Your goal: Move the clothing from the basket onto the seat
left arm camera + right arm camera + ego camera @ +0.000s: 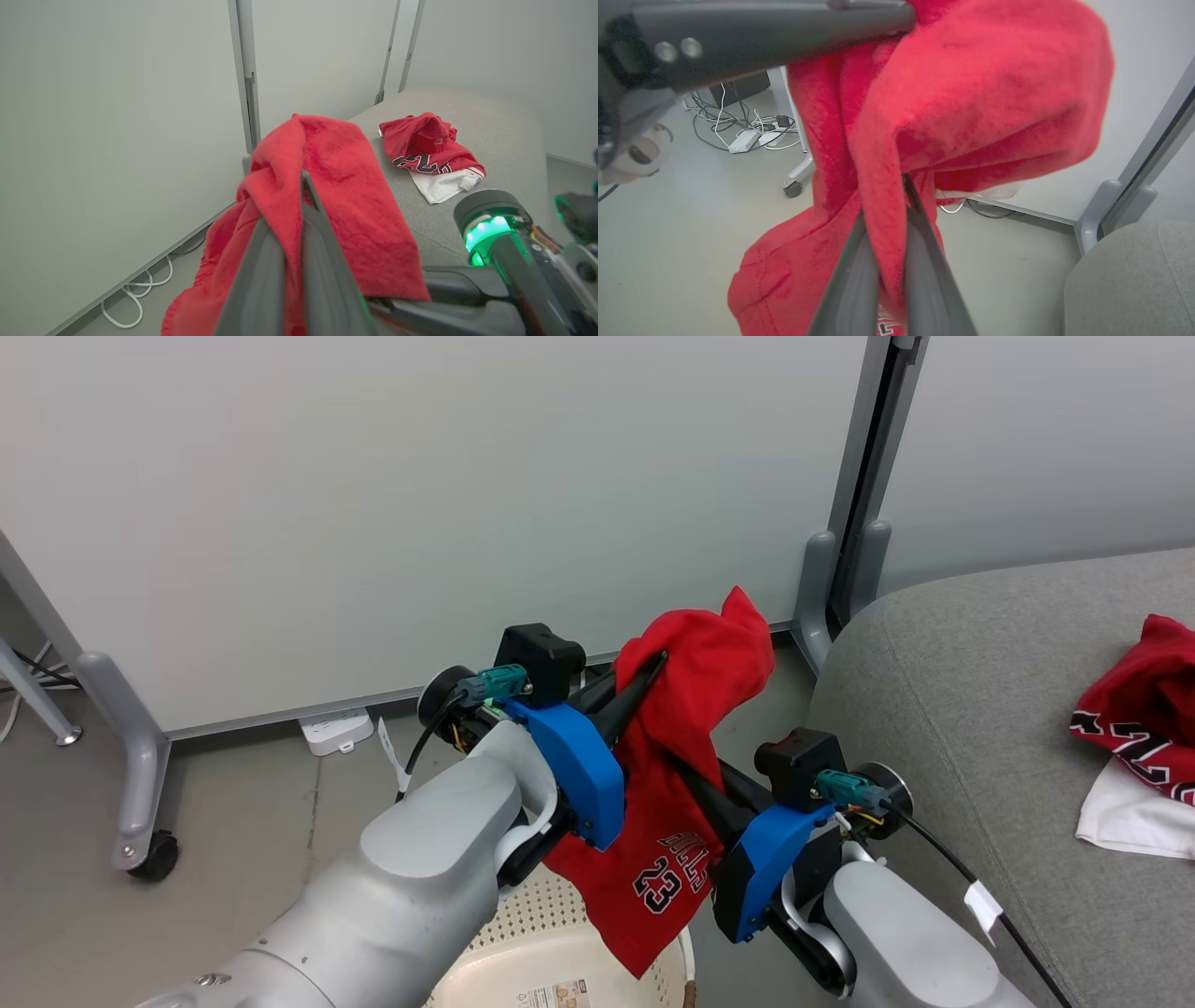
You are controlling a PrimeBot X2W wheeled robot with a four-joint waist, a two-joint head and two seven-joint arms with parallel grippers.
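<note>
**A:** Starting from the left, what is the left gripper point(653, 670) doing?

**B:** Its two fingers are pressing together on a fold of the red shirt point(695, 709), near the top of it. The shirt is hanging in the air between both arms, above the basket point(546, 907). Its lower hem is dangling close to the basket's rim (I cannot tell if it is touching).

**A:** And the right gripper point(887, 205)?

**B:** It is clamping the same shirt, with cloth squeezed between its fingers.

**A:** How is this cloth going to behave, in your opinion?

**B:** I am judging it as light, soft and limp, because it is folding over the fingers and drooping under them. It is not looking fragile or very slippery. But the loose parts are hanging free, so they may be catching on the basket or on an arm. Taking a bunched fold, as now, is seeming safer to me than taking a thin edge.

**A:** What is lying around it?

**B:** On the left there is a smooth grey floor point(243, 821) with a white power strip point(336, 728), and pale wall panels point(420, 504) are standing behind. On the right, the grey seat point(952, 691) is offering a wide surface, just beside the right arm. A second red shirt point(1139, 700) is lying there, partly on a white cloth point(1130, 817).
</note>
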